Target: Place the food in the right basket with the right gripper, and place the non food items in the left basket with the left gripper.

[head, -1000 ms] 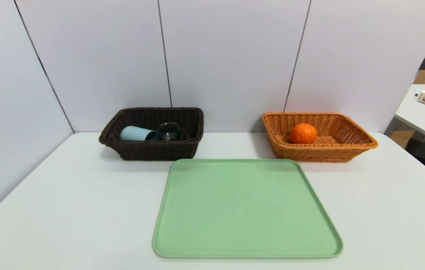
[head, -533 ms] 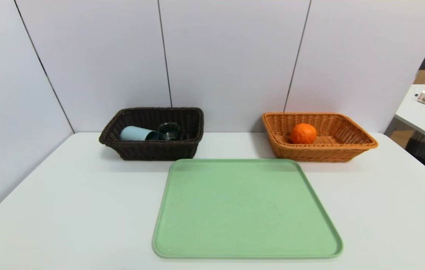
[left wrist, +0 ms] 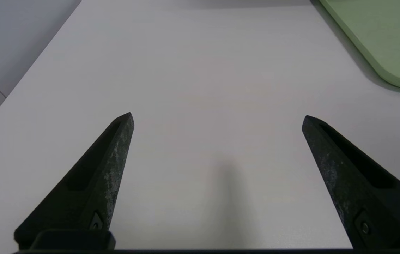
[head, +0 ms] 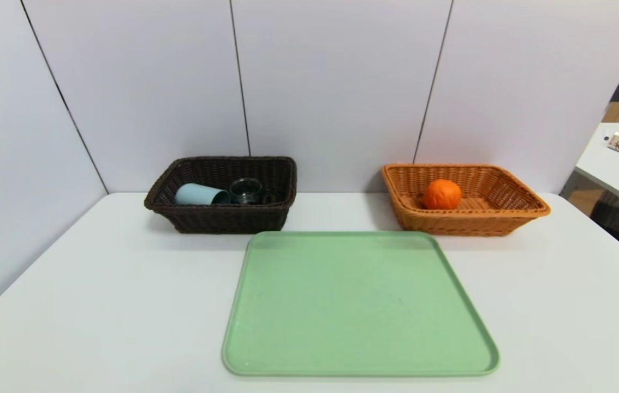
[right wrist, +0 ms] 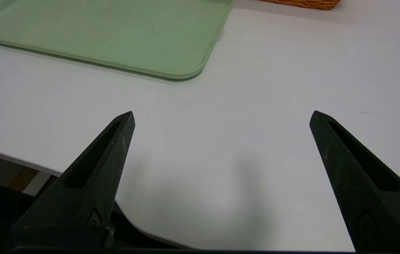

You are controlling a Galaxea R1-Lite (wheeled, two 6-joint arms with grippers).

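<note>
Up at 1 o'clock, your one orange [head: 441,194] sits in the tan basket [head: 511,215]; tumbler [head: 198,194] and glass cup [head: 246,190] share the brown basket [head: 222,218] at 11. Both left gripper [left wrist: 217,118] and right gripper [right wrist: 222,114] gape wide, holding nothing.

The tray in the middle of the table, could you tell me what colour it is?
Plain pale green tray, best seen in the head view.

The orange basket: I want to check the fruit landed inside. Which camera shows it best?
The head view: the whole orange basket shows, with the orange fruit inside. The right wrist view catches only a sliver of its base at the frame's edge; the left wrist view shows none of it.
</note>
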